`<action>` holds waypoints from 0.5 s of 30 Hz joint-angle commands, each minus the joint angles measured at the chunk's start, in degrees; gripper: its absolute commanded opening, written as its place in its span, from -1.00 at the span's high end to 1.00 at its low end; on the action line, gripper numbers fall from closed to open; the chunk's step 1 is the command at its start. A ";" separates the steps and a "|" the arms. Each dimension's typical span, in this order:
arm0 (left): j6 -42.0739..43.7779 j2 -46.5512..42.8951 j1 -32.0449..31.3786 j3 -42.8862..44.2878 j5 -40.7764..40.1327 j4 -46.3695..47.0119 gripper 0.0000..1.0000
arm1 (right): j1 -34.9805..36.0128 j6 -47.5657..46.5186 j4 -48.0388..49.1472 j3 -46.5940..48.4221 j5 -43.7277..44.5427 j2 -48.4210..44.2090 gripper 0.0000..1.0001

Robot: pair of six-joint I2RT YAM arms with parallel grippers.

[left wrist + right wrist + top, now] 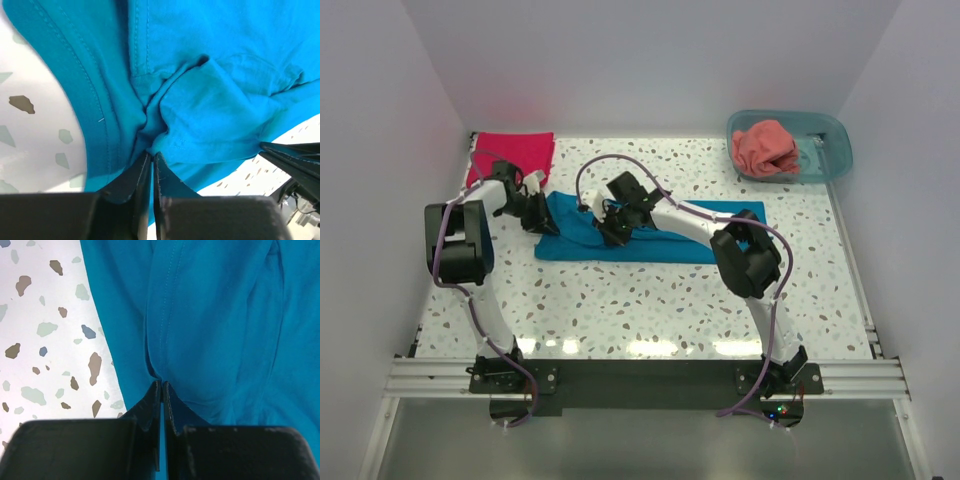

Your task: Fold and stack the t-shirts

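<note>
We find the teal-blue t-shirt [660,250] spread across the table [620,305], its long axis running 9 to 3 o'clock, the left gripper [542,222] shut tight on its 9 o'clock edge and the right gripper [613,232] pinching a fold just beside, toward 3.

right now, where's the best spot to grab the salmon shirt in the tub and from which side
Pinch the raised ridge on top of the salmon shirt, coming straight down. It lies bunched in a heap at the left end of the teal tub, whose walls ring it, so a sideways approach would likely hit the rim; the heaped folds give loose cloth to pinch.
</note>
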 commanded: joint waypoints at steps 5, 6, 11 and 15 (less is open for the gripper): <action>0.52 -0.35 0.48 4.19 0.36 0.39 1.00 | -0.70 0.55 2.34 0.75 -0.15 -3.39 1.00; 0.52 -0.34 0.57 4.37 0.45 0.30 1.00 | -0.88 0.55 2.43 0.75 -0.06 -3.47 1.00; 0.60 -0.52 0.40 6.30 2.02 -0.23 1.00 | -2.28 1.34 3.22 1.28 0.47 -4.00 1.00; 0.52 0.18 -0.13 7.71 3.87 0.04 1.00 | -4.04 1.78 3.74 1.54 0.82 -4.00 1.00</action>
